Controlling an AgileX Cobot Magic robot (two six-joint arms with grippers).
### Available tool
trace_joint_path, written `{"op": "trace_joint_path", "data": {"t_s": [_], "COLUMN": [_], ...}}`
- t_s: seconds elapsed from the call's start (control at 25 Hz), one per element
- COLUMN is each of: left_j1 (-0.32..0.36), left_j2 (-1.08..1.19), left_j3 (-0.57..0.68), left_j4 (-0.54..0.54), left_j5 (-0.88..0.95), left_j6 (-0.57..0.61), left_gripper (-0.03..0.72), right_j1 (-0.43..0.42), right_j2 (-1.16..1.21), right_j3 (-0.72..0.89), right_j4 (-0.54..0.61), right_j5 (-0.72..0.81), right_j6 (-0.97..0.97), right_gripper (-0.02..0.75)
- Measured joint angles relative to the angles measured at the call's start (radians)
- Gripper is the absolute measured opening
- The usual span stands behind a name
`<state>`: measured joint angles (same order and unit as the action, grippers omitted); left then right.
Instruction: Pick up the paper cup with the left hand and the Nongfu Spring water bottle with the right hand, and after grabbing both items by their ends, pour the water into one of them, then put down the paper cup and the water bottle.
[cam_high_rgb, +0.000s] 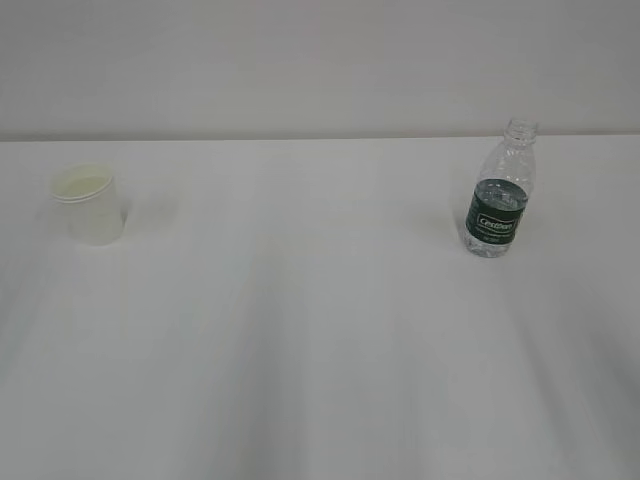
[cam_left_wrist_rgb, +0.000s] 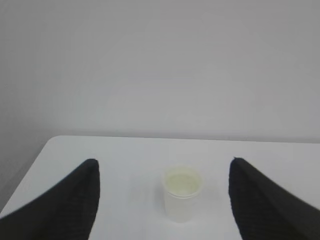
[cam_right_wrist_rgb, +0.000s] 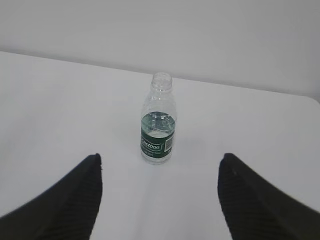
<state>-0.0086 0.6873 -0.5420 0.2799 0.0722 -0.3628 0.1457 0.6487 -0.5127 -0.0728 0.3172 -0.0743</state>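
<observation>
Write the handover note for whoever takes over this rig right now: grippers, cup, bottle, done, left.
Left gripper: open, empty, lined up with the paper cup, not touching it.
Right gripper: open, empty, facing the water bottle, apart from it.
Cup stands upright at table's left; bottle upright at right, uncapped, part full of water.
Done: nothing gripped or lifted at this moment.
Left: grasp both, pour, set both down.

On the table (cam_high_rgb: 320, 350), the paper cup (cam_high_rgb: 90, 205) stands upright far to my left and the water bottle (cam_high_rgb: 500, 190) upright far to my right, well apart.
</observation>
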Motion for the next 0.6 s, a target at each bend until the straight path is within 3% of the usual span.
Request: {"op": "trace_joint_path", "data": {"t_s": [0.6], "left_j1": [0.000], "left_j2": [-0.238], "left_j3": [0.000], "left_j4": [-0.074], "left_j5": [0.423], "left_j6": [0.046], "left_gripper": [0.546], "right_j1": [0.000], "right_j2": [-0.232], "right_j3": [-0.050], "right_j4": [-0.002], "right_j5": [0.352], "right_j6": [0.001], "right_gripper": [0.533]}}
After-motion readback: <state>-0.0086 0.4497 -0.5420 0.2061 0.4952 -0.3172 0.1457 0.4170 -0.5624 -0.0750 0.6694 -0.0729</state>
